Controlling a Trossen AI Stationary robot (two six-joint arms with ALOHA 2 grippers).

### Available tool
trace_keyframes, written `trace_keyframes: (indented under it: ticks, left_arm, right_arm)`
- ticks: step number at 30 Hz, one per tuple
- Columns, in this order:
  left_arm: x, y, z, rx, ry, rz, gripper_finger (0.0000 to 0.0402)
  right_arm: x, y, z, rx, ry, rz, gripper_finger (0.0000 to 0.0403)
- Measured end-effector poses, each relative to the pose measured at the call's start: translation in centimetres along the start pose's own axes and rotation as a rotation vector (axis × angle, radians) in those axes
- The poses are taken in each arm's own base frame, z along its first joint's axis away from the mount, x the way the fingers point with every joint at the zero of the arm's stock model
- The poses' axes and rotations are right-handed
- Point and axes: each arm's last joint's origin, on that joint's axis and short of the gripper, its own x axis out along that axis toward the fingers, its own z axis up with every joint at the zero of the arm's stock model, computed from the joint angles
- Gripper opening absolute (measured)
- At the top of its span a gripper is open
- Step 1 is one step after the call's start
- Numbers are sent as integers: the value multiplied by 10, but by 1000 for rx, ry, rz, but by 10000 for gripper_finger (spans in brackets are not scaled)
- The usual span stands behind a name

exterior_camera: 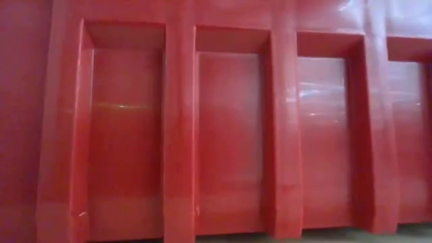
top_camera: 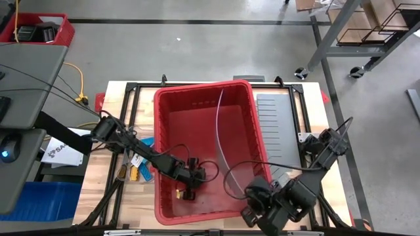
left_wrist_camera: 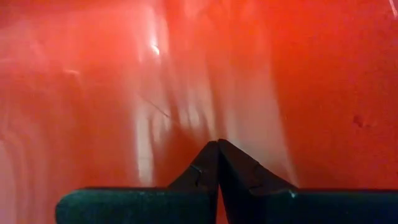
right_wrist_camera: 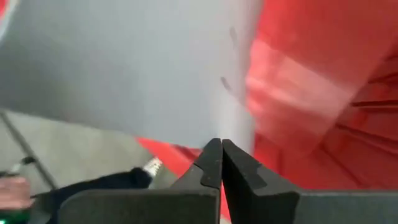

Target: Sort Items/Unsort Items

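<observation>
A large red bin [top_camera: 172,111] stands in the middle of the table. My left gripper [top_camera: 189,193] is shut and reaches down inside it near its near wall. In the left wrist view [left_wrist_camera: 217,144] only the bin's red floor shows past the tips. A small yellow-orange item [top_camera: 178,194] lies on the bin floor just beside that gripper. Blue [top_camera: 146,141] and orange-yellow [top_camera: 134,172] items lie on the table left of the bin. A thin grey sheet [top_camera: 219,124] stands curved in the bin. My right gripper [top_camera: 249,193] is shut above the bin's near right corner. My right gripper [right_wrist_camera: 217,143] is shut where the grey sheet's corner [right_wrist_camera: 233,127] runs down to its fingertips. The tips hide the place of contact. The fingers slant down from the table's near right. The sheet rises away from the tips, bowed, its far part in the bin.
The bin's ribbed wall [exterior_camera: 216,135] fills the low view. A grey slatted panel [top_camera: 275,124] lies on the table right of the bin. Black frame rails [top_camera: 128,118] run along the table's sides. A desk edge with a mouse [top_camera: 6,154] sits at the far left.
</observation>
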Motion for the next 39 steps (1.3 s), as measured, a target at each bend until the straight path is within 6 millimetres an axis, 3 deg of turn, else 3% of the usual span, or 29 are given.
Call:
trace_keyframes:
  ticks: [7, 16, 20, 32, 39]
  left_arm:
    - [1, 4, 2, -41, -8, 18, 0]
    - [1, 7, 3, -106, -29, 57, 0]
    - [2, 8, 3, -110, -37, 65, 0]
    - [2, 10, 4, -122, -47, 85, 0]
    - [3, 14, 6, -143, -49, 90, 0]
  right_arm:
    - [0, -9, -4, -8, -59, -84, 0]
    - [36, 21, -15, 8, -54, 55, 0]
    - [42, 26, -14, 27, -75, 82, 0]
    - [17, 4, -2, 1, -28, -104, 0]
    - [25, 1, -5, 1, -38, -135, 0]
